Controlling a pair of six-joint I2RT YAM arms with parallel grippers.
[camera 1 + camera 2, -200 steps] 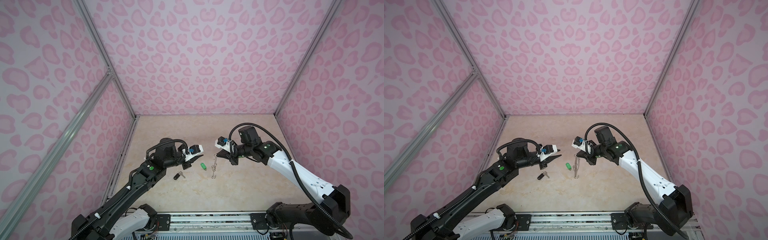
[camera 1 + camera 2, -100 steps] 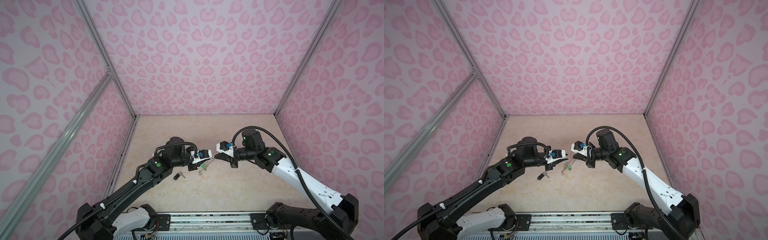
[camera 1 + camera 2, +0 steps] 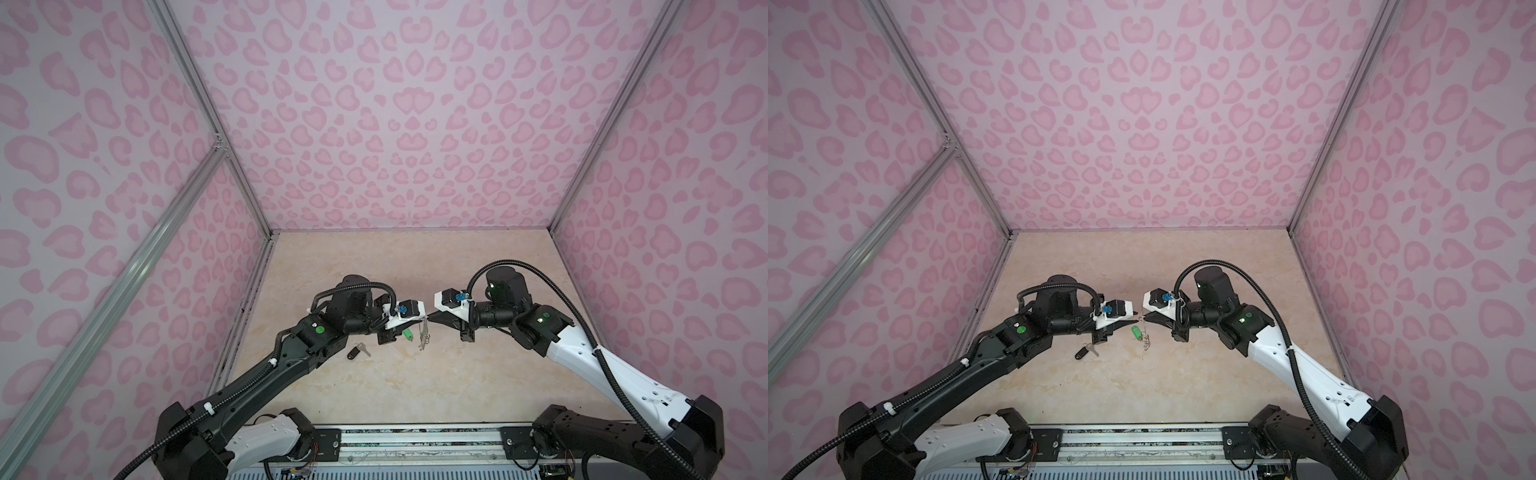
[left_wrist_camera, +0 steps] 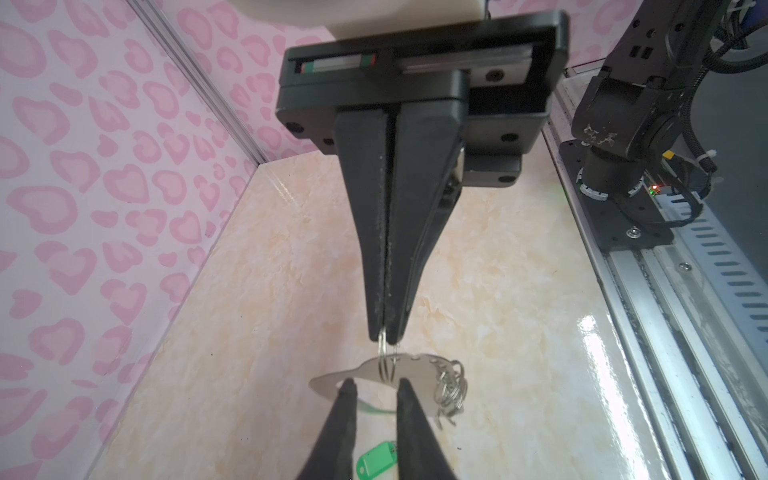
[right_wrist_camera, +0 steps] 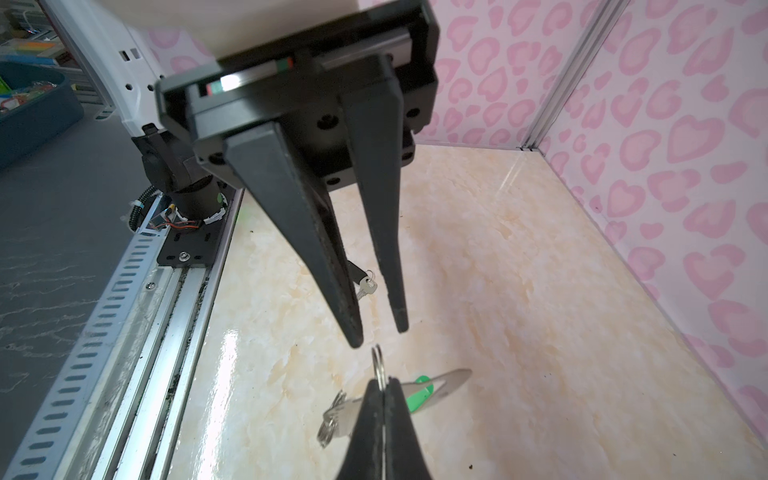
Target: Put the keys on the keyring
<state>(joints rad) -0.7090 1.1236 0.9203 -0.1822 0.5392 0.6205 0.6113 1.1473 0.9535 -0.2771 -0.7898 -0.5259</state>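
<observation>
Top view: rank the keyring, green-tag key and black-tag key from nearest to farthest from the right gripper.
1. Keyring: hangs from the shut right gripper, at its tips.
2. Green-tag key: lies just left of the keyring.
3. Black-tag key: farthest left, nearer the front edge.

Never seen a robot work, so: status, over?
Right fingers shut on keyring. Left fingers open, just short of it. Green key, black key loose on table. Nothing blocking.
</observation>
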